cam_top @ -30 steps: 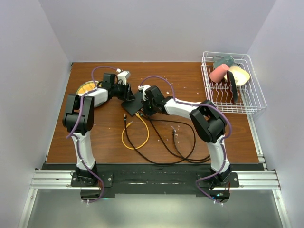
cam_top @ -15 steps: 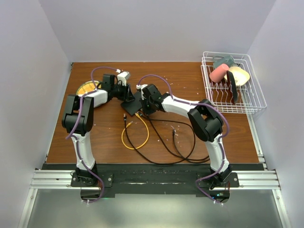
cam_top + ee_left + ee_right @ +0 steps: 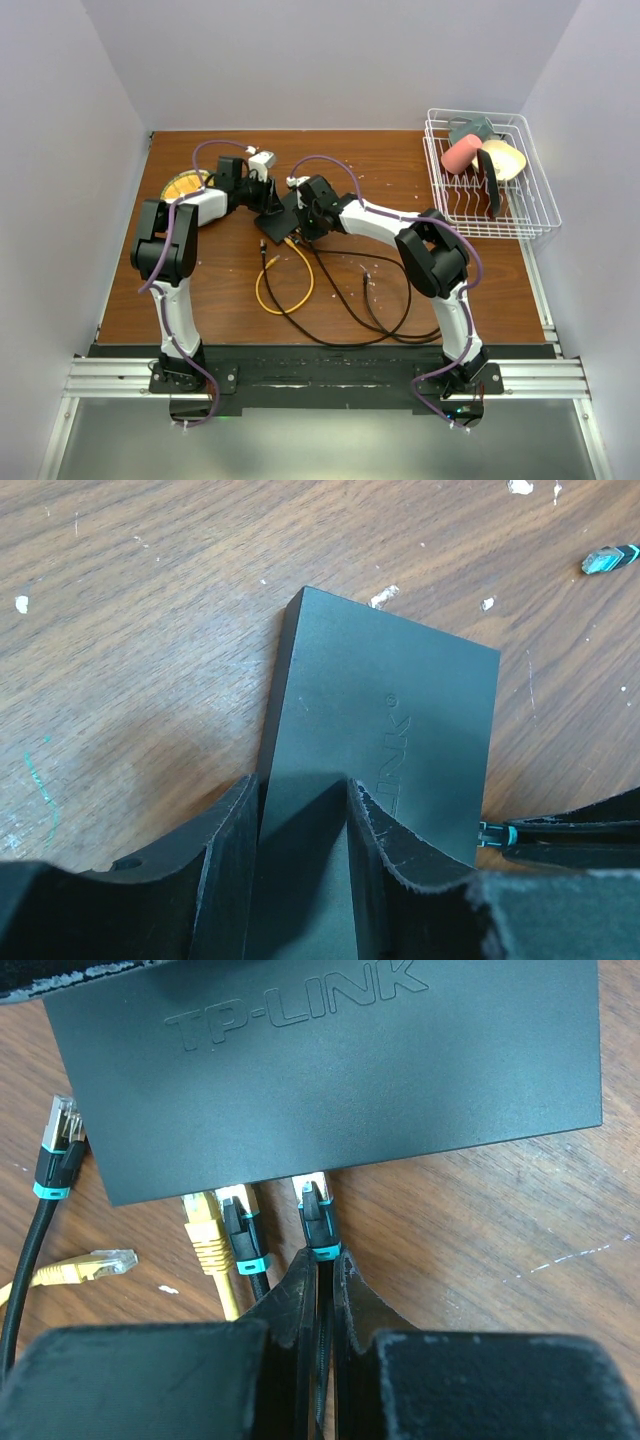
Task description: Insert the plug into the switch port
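Right wrist view, right hand (image 3: 322,1265) clamped on plug (image 3: 317,1218) at switch port (image 3: 308,1177), left wrist view, left hand (image 3: 300,825) gripping switch (image 3: 385,735).

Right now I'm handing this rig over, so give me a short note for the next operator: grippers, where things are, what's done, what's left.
Left gripper: clamped on one end of the switch, bracing it flat on the table.
Right gripper: shut on the cable just behind the black plug.
That plug's tip sits at a port on the switch's near edge; how deep it has gone cannot be told.
Beside it, a yellow plug and another black plug sit at neighbouring ports.
Left: push home, confirm seating, release.
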Controlling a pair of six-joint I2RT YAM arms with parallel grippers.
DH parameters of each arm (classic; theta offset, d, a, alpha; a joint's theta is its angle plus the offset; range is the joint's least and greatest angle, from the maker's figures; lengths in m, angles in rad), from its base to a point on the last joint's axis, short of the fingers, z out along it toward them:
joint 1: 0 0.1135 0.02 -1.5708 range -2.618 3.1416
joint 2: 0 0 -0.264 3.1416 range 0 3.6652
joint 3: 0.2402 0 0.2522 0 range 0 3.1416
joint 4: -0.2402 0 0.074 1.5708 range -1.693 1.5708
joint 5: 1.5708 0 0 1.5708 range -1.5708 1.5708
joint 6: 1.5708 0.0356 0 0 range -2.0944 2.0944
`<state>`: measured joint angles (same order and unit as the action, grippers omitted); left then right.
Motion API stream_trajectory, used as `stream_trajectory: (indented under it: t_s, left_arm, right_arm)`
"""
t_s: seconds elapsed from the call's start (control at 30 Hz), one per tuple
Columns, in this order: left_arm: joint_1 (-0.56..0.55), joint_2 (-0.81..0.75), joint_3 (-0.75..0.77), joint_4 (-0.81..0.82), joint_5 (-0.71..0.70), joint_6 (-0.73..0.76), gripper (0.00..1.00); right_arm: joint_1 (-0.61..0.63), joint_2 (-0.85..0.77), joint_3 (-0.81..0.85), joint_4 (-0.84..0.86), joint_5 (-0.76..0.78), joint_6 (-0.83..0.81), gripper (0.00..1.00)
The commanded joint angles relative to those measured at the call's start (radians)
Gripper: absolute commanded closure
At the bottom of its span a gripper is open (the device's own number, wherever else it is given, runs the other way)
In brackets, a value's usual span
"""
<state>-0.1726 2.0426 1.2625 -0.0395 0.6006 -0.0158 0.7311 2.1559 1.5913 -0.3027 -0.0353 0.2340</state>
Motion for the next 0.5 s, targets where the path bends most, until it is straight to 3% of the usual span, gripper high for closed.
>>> stream_trajectory:
  t_s: [0.0,0.27,0.47]
  left_arm:
    - [-0.240,0.056,-0.106,-0.505,0.404,-0.039,0.78]
    - [-0.271,0.057,-0.110,-0.513,0.421,-0.026,0.78]
    - [-0.258,0.044,-0.107,-0.447,0.363,-0.104,0.79]
  right_arm:
    - [0.005,-0.010,0.202,0.663,0.028,0.047,1.00]
    - [0.004,0.001,0.222,0.626,0.012,0.048,1.00]
    - [0.005,-0.056,0.087,0.607,0.011,0.030,1.00]
